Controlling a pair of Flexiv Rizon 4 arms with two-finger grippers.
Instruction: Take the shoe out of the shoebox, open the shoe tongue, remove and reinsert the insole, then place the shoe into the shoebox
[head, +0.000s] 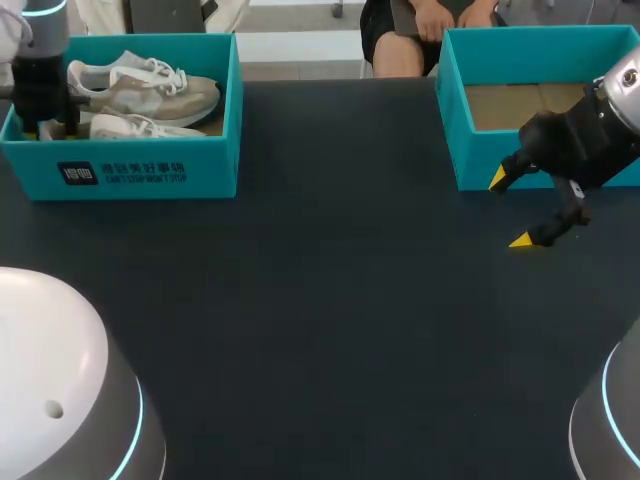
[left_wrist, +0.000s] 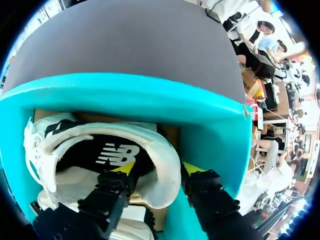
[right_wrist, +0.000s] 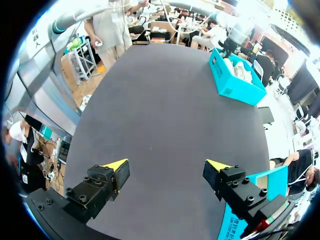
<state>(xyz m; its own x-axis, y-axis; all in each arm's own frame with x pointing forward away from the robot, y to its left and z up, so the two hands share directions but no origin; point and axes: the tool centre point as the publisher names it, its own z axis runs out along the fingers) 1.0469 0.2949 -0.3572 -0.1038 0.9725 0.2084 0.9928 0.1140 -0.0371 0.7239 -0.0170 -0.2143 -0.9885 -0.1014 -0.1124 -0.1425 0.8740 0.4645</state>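
the left end effector (left_wrist: 157, 172) straddles the heel wall of the white mesh sneaker (left_wrist: 75, 132) inside the teal cardboard shoebox (left_wrist: 125, 95), apparently clenched on it. best to lift straight up, slowly, so the toe clears the box wall. the right end effector (right_wrist: 167, 172) hangs released above the dark tabletop (head: 320, 300).

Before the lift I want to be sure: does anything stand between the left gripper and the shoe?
Nothing visible does: the left gripper clasps the shoe at its heel, one finger inside, one outside by the shoebox wall.
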